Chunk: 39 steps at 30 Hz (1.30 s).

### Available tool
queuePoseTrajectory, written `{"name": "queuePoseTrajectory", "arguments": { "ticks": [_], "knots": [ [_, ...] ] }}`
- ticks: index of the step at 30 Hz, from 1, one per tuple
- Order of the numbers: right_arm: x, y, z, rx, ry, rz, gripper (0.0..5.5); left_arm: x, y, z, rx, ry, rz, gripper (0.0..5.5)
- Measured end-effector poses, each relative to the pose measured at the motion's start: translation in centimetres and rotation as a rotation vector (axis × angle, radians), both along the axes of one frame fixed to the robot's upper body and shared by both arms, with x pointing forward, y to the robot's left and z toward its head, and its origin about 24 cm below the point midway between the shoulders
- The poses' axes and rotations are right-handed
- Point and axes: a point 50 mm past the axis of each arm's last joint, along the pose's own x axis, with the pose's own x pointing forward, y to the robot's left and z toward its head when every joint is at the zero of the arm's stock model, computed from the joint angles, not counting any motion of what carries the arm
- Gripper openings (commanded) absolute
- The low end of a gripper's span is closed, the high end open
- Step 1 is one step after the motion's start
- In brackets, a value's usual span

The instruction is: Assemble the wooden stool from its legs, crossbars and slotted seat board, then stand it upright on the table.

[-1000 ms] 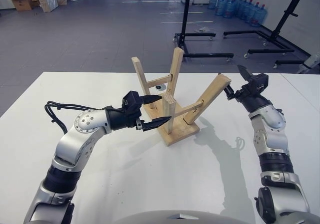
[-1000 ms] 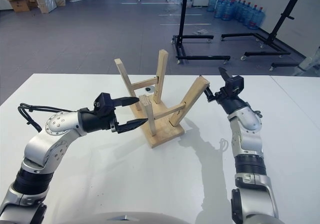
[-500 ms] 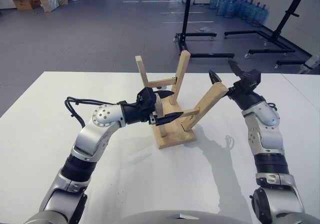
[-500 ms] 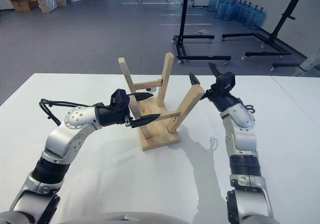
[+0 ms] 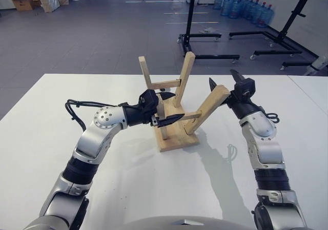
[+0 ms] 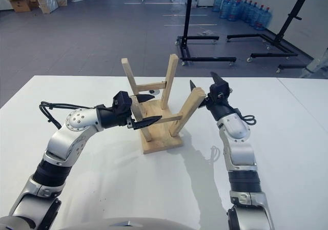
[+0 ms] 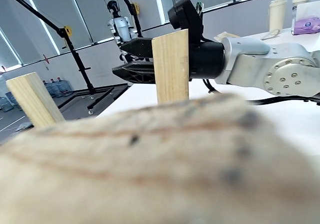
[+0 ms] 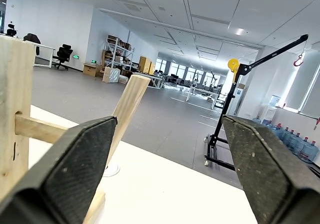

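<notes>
Well behind stool (image 5: 177, 138): black stands (image 5: 212, 56), bottles (image 5: 246, 7).

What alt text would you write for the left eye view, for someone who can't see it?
A wooden stool rests upside down on a white table, legs pointing up. The left tool is open around the nearest leg; the right tool, also open, is at the tip of a slanting leg.

The left arm (image 5: 97, 135) bends at the elbow, forearm level and stretched inward, the left gripper (image 5: 170, 107) spread apart. The right arm (image 5: 266, 145) stands forearm-up, the right gripper (image 5: 222, 79) tilted inward, fingers wide.
</notes>
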Motion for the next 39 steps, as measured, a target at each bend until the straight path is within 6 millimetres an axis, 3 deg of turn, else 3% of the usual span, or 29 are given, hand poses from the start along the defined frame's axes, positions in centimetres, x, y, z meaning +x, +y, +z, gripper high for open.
{"name": "queuePoseTrajectory", "arguments": {
  "ticks": [5, 11, 14, 17, 20, 25, 28, 29, 31, 33, 34, 36, 39],
  "knots": [
    [0.2, 0.2, -0.9, -0.030, 0.035, 0.012, 3.90, 0.6, 0.2, -0.6, -0.056, 0.042, 0.009, 3.67],
    [0.6, -0.9, -1.9, -0.062, 0.061, 0.039, 3.90, 0.4, 1.7, -2.6, -0.084, 0.116, 0.080, 3.67],
    [0.8, -3.0, -1.7, -0.083, 0.058, -0.021, 3.90, 0.9, 3.5, -1.7, -0.089, 0.082, 0.141, 3.67],
    [1.3, -3.8, -0.8, -0.079, 0.019, -0.055, 3.90, 1.2, 4.4, 0.1, -0.112, 0.017, 0.151, 3.67],
    [1.8, -4.5, 2.7, -0.012, -0.106, -0.093, 3.90, 1.2, 5.8, 4.2, -0.215, -0.115, 0.149, 3.67],
    [0.4, -3.3, 10.4, 0.291, -0.326, 0.084, 3.90, -1.2, 5.9, 9.6, -0.446, -0.230, -0.008, 3.67],
    [-1.6, -1.8, 14.2, 0.453, -0.405, 0.294, 3.90, -1.2, 5.8, 11.4, -0.547, -0.237, -0.011, 3.67],
    [-2.0, -1.4, 14.6, 0.467, -0.404, 0.345, 3.90, -1.0, 5.7, 11.3, -0.556, -0.217, 0.003, 3.67],
    [-2.5, 0.3, 13.9, 0.440, -0.336, 0.461, 3.90, 0.1, 5.0, 10.0, -0.566, -0.108, 0.010, 3.67],
    [-2.3, 2.6, 10.3, 0.390, -0.148, 0.566, 3.90, 1.8, 3.3, 6.7, -0.563, 0.080, 0.018, 3.67],
    [-2.2, 3.8, 7.2, 0.359, -0.007, 0.599, 3.90, 2.5, 2.3, 4.3, -0.552, 0.176, 0.036, 3.67],
    [-2.3, 4.2, 5.1, 0.298, 0.045, 0.602, 3.90, 3.2, 1.7, 3.0, -0.518, 0.176, 0.070, 3.67],
    [-2.8, 4.3, 4.9, 0.312, 0.039, 0.661, 3.90, 3.2, 1.6, 2.9, -0.532, 0.140, 0.074, 3.67]
  ]
}}
